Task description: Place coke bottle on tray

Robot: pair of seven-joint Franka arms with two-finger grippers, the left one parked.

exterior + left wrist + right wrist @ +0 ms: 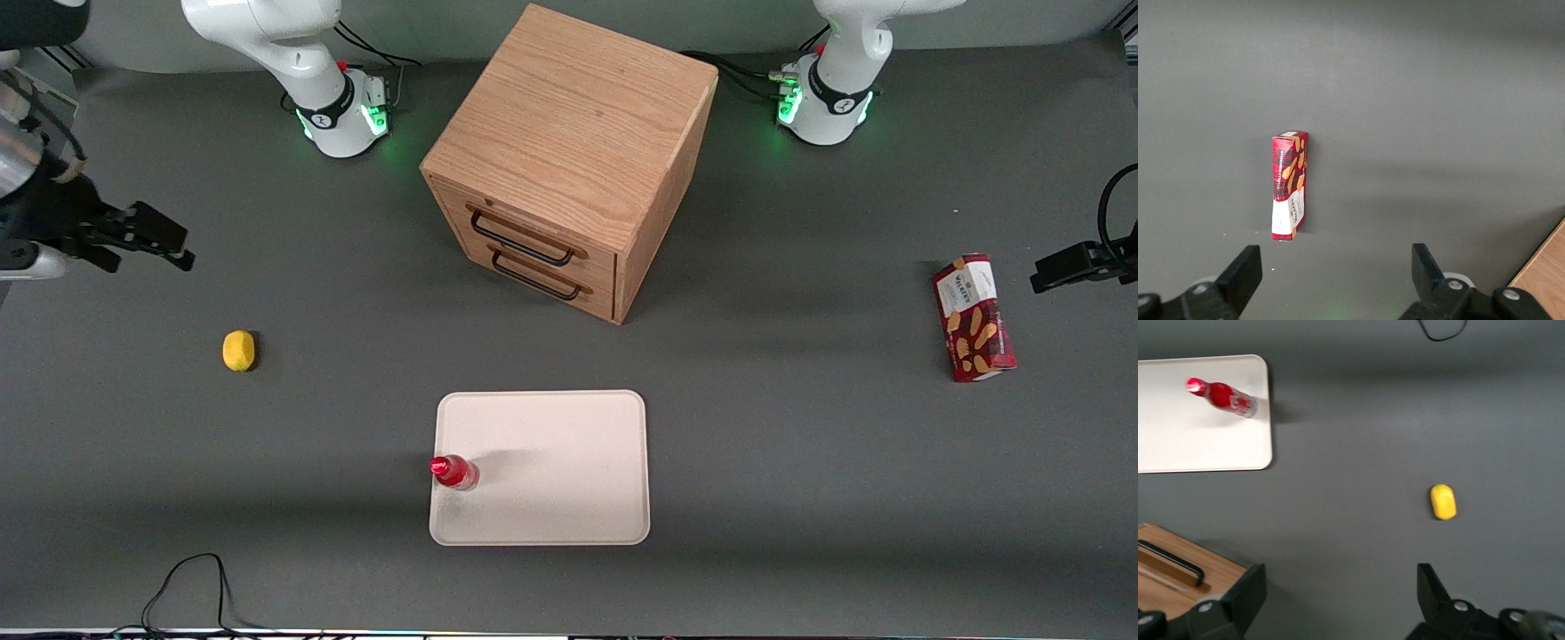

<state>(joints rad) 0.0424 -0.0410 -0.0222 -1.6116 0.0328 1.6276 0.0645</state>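
Red and shiny, the coke bottle (454, 472) stands upright on the tray (569, 462), right at the tray's edge on my working arm's side, inside the low rim. The cap is red too. The tray is cream-pink with rounded corners and lies flat on the dark grey desk (800, 462), nearer to the front camera than the wooden drawer box (569, 151).

My jaws (147, 238) are released, the two black fingers spread wide with nothing between them. They hang over the desk at my working arm's end, well apart from the bottle and the tray. In my wrist view both fingers (1245, 597) show spread, with bare desk between them.

A yellow lemon (238, 350) lies on the desk between my jaws and the tray, closer to my end, and touches nothing. The drawer box has two drawers with dark handles (524, 240) on its front, both shut as far as I can see. A red snack box (973, 317) lies flat way over toward the parked arm's end of the desk, well apart from everything else.
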